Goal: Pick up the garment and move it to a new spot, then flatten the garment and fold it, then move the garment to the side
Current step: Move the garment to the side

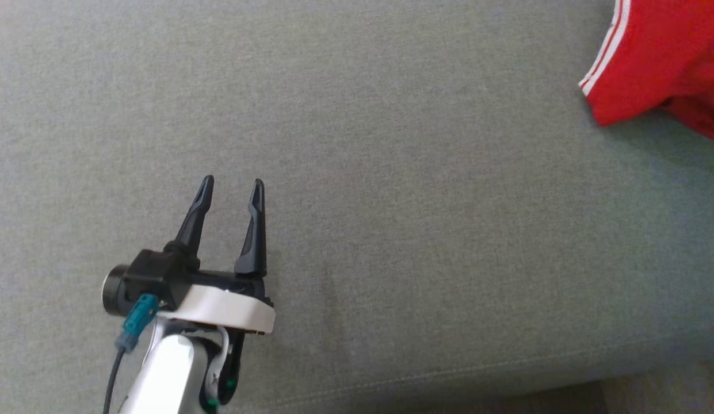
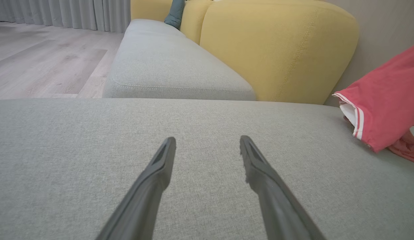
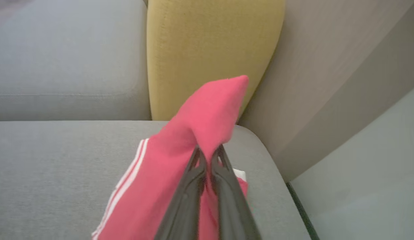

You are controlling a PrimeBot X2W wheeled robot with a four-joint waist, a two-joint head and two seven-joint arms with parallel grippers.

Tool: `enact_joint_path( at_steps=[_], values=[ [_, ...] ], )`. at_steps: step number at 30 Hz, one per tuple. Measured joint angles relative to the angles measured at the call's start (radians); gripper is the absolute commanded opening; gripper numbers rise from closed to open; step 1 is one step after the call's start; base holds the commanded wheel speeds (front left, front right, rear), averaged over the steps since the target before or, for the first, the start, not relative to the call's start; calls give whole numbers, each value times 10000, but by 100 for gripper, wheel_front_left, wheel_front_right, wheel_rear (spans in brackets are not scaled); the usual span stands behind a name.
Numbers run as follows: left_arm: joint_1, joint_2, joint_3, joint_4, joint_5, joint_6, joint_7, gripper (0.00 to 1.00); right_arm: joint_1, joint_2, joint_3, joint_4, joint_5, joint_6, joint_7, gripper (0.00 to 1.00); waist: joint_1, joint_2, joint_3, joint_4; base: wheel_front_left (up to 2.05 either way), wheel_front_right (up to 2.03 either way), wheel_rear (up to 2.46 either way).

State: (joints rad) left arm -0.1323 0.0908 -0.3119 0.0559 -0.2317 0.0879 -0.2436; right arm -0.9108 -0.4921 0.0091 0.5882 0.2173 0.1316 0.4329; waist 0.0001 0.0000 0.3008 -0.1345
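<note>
The red soft-knit garment with white stripes along its hem (image 1: 656, 63) is at the far right corner of the grey woven sofa seat (image 1: 420, 201), close to the yellow upholstered back cushion (image 2: 277, 50). In the right wrist view the right gripper (image 3: 208, 150) has its two dark fingers pressed together on a fold of the red cloth, which bunches over the fingertips in a loose peak while the rest drapes down towards the seat. From the left wrist view the striped sleeve opening hangs just above the cushion and a crumpled part of the cloth seems to rest on it, so the garment looks only partly raised

The left gripper (image 1: 232, 183) hovers over bare seat on the near left, well apart from the garment, its fingers spread and holding nothing

The cloth looks light, limp and not at all fragile. It will sag and fold on itself from a single pinch, and a thin pinch of one layer could slip out while it is carried. A hold on a doubled edge, such as the striped hem or a shoulder seam, is likely to be firmer than one on the middle of the cloth. For the flattening, I judge that the free gripper would do best taking a second corner or the sleeve hem, so the cloth can be drawn taut between the two grippers across the open grey seat on the left
</note>
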Motion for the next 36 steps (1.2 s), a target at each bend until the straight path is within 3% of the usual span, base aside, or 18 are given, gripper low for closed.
enact_joint_path(
  at_steps=[5,13,14,15,16,22,29,36],
  values=[
    [-10,-2,-48,-104,0,-8,-48,100,23,-874,155,-75,-537,0,470,0,0,0,212,60,0,0,0],
    [-257,0,-293,-130,2,-90,-46,100,499,-1016,71,232,-2050,0,798,0,0,0,581,169,0,0,0],
    [-257,8,-293,-128,2,-90,-48,100,610,-974,0,232,-2219,0,890,18,0,0,594,176,0,0,0],
    [-257,10,-293,-127,2,-90,-48,100,691,-892,-111,230,-2374,0,955,48,0,0,599,172,0,0,0],
    [-258,13,-293,-125,2,-90,-48,100,755,-846,-184,230,-2493,0,999,100,0,0,605,166,0,0,0],
    [-259,58,-293,-123,2,-63,-46,100,849,-533,-623,-94,-3150,0,761,100,0,0,588,34,0,0,0],
    [-263,81,-295,-100,2,2,-44,100,830,-272,-673,113,-2924,0,-98,100,0,0,456,-125,0,0,0],
    [-267,75,-58,88,-268,167,-44,100,879,1014,-750,-105,-2322,0,-1440,100,0,0,-57,-196,0,0,0]
  ],
)
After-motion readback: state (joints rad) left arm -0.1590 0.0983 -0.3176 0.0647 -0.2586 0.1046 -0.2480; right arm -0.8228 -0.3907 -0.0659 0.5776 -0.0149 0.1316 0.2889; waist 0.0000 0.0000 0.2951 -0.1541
